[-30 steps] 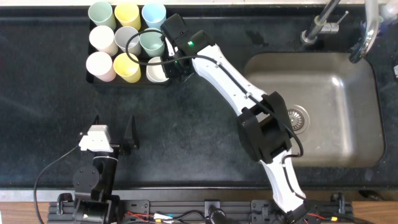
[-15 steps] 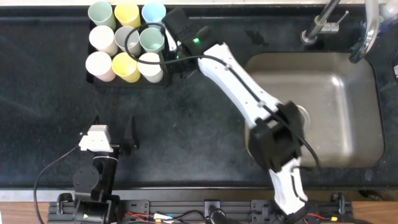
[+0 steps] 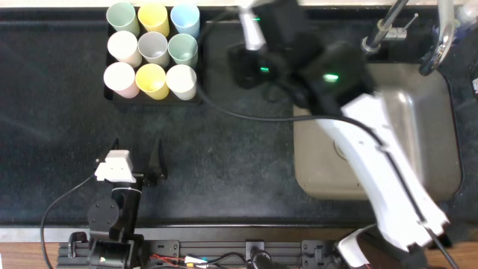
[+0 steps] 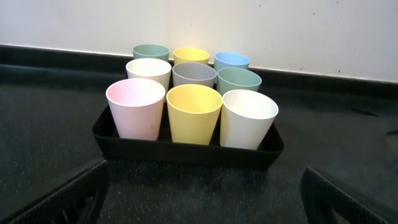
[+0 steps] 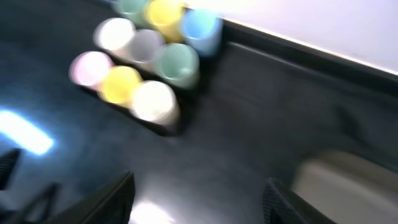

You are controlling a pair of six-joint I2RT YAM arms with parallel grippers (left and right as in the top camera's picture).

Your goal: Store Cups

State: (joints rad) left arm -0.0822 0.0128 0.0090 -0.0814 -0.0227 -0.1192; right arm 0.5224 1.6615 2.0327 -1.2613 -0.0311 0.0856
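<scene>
A black tray point(image 4: 186, 152) at the counter's back left holds nine cups in three rows. The nearest row is a pink cup point(image 3: 119, 78), a yellow cup point(image 3: 152, 80) and a white cup point(image 3: 181, 81). Behind them stand white, grey and green cups, then green, yellow and blue ones. My right gripper point(image 5: 199, 205) hangs high over the counter, to the right of the tray, open and empty, with the tray point(image 5: 168, 127) off to one side of it. My left gripper point(image 3: 136, 153) rests low near the front, open and empty, facing the tray.
A steel sink point(image 3: 418, 112) is set into the dark counter at the right, with a faucet point(image 3: 388, 30) behind it. The right arm point(image 3: 358, 119) stretches over the sink's left rim. A wall runs along the back edge of the counter.
The right gripper let go of the white cup in the tray's near right slot, then rose and swung away to the right. The left arm has not moved.
</scene>
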